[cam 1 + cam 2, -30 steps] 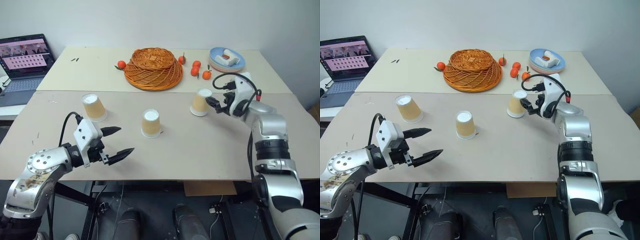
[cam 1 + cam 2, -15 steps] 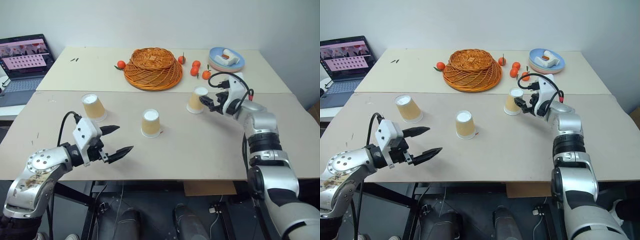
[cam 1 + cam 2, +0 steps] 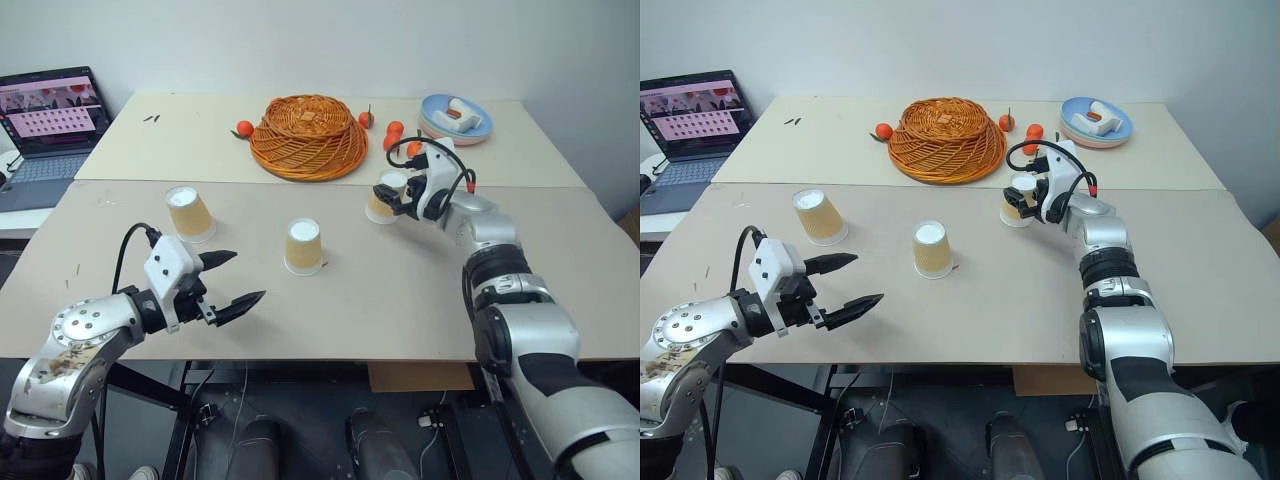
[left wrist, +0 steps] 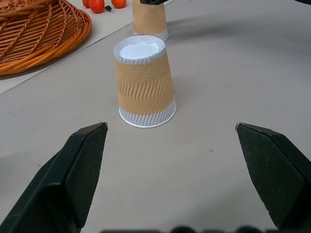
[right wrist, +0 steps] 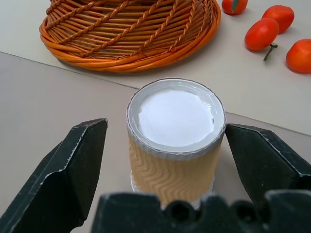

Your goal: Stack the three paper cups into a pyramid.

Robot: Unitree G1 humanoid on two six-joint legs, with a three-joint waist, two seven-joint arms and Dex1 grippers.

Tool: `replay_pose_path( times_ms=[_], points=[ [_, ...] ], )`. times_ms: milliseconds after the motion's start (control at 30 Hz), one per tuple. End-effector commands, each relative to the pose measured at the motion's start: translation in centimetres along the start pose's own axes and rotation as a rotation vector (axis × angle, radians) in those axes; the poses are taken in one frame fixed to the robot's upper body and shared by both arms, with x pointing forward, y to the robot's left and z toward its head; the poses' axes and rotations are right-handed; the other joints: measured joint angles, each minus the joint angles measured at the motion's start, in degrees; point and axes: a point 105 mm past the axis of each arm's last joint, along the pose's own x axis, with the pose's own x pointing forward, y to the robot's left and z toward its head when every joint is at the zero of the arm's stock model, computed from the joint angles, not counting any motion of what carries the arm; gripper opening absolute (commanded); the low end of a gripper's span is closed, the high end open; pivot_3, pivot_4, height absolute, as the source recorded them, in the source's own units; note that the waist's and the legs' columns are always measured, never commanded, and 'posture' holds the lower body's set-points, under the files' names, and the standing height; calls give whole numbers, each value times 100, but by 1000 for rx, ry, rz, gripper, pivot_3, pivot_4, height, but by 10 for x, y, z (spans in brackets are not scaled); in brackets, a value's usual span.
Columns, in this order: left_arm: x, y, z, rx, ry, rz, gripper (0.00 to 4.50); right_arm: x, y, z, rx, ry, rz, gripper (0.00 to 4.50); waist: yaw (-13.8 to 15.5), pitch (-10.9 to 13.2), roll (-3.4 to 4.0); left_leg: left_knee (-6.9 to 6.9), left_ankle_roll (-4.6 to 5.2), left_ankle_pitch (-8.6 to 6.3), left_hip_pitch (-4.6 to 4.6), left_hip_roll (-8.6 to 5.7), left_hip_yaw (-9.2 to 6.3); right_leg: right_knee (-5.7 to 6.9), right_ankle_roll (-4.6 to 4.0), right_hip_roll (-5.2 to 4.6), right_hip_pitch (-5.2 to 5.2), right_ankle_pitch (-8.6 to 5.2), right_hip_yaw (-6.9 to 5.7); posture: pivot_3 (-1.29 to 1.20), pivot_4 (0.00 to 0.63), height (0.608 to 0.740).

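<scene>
Three paper cups stand upside down on the near table: one at the left (image 3: 187, 212), one in the middle (image 3: 303, 246), one at the right (image 3: 380, 203) near the basket. My right gripper (image 3: 393, 196) is open and straddles the right cup (image 5: 175, 141). One finger (image 5: 80, 160) stands on each side of that cup, the right one against it and the left one with a gap. My left gripper (image 3: 245, 277) hovers open near the table's front edge, short of the middle cup (image 4: 145, 82) and pointing toward it, with nothing between its fingers.
A wicker basket (image 3: 305, 135) lies upside down on the far table, with oranges (image 3: 392, 140) beside it and a blue plate (image 3: 455, 120) at the back right. A laptop (image 3: 50, 115) sits off the table's left. A seam (image 3: 250, 183) joins the two tables.
My right gripper has moved left and farther out, and the right cup has shifted left with it and now stands between the fingers. The left arm has kept still.
</scene>
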Motion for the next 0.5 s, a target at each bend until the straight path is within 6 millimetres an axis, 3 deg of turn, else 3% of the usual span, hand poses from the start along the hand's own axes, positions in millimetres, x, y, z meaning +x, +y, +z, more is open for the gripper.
replay_pose_path(
  times_ms=[33,367,400,500],
  points=[
    [-3,-2,10,32,-23,3,4500,2,0,24,-38,-72,-9,4475,-2,0,0,0,0,0,0,0,0,0,0,0,0,0,0,0,150,671],
    [-3,-2,10,30,-21,7,4500,6,6,32,-31,-93,1,4475,-7,0,1,0,0,0,-2,0,0,2,-1,0,-4,0,0,0,150,671],
    [-3,-2,10,30,-21,8,4500,6,6,33,-30,-94,3,3975,-7,0,1,0,0,0,-2,0,0,2,-1,0,-4,0,0,0,150,671],
    [-3,-1,10,32,-18,10,4500,6,8,33,-30,-96,8,3113,-7,0,1,0,0,0,-3,0,0,2,-1,0,-4,0,0,0,150,671]
  ],
)
